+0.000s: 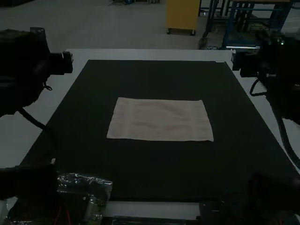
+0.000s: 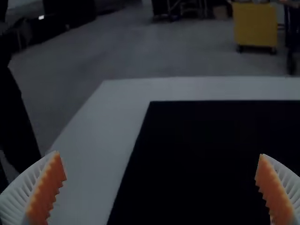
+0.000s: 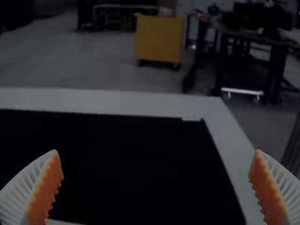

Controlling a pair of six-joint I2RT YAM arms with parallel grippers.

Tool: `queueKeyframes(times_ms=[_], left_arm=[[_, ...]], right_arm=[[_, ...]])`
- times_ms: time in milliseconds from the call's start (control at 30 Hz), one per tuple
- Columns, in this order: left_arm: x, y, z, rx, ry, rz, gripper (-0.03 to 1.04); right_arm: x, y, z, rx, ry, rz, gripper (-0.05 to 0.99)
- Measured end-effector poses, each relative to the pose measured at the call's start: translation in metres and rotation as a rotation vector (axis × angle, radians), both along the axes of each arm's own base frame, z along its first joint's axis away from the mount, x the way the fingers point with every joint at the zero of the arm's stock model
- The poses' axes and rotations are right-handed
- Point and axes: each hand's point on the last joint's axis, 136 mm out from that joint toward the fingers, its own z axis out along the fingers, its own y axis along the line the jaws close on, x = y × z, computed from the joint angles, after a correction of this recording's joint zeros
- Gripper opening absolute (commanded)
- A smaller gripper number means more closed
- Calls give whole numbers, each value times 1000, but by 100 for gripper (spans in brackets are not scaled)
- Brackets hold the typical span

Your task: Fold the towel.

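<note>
In the high view my left gripper (image 1: 61,63) is a dark shape over the table's left side, and my right gripper (image 1: 244,63) is at the right side, both apart from the towel. The pale pinkish towel (image 1: 160,120) lies flat as a wide rectangle near the middle of the black mat; whether it has layers, I cannot tell. In the left wrist view the left gripper (image 2: 161,190) has its orange-padded fingers wide apart, nothing between them. The right gripper (image 3: 156,187) is likewise open and holds nothing in the right wrist view.
A black mat (image 1: 154,171) covers most of the white table (image 1: 150,55). Clear plastic packaging (image 1: 86,183) lies at the near left, beside dark equipment. Dark cables hang by both arms at the table's sides.
</note>
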Motion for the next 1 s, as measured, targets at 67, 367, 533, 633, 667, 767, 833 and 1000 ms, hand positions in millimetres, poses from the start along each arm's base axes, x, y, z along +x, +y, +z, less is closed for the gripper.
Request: queueKeyframes(times_ms=[67,367,533,633,667,767,833,1000], left_arm=[[11,1,-42,-32,131,0,96],[6,-37,-94,-83,252,-115,96],[-6,-69,-134,-95,334,-208,96],[-4,-86,-148,-94,354,-260,96],[-3,-90,-152,-94,358,-273,96],[2,-99,-160,-94,360,-299,96],[6,-101,-167,-95,366,-306,96],[13,-102,-185,-99,389,-304,96]], right_arm=[[16,4,-32,38,115,9,91],[10,11,-155,100,448,20,91],[-6,11,-187,108,486,18,91],[-8,14,-192,118,472,37,91],[-8,15,-194,122,474,45,91],[-6,22,-208,138,512,78,91],[-7,28,-228,150,577,104,91],[4,41,-253,171,658,151,91]])
